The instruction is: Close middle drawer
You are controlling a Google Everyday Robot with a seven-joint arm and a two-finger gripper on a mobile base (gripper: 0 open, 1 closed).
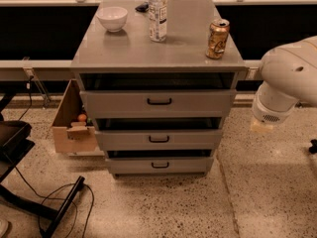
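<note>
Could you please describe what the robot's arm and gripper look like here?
The arm is smooth white, made of bulbous rounded segments, with a small dark dot on the upper shell and a perforated patch lower down. The gripper, at its lower end right of the drawer cabinet, shows only as a pale cream tip.

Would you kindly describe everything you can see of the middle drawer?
The middle drawer is grey metal, with a low flat front and a small black loop handle. It sits second of three in the cabinet, level, apparently pulled out slightly, a dark gap above its front. Nothing touches it; the gripper hangs to its right, apart.
</note>
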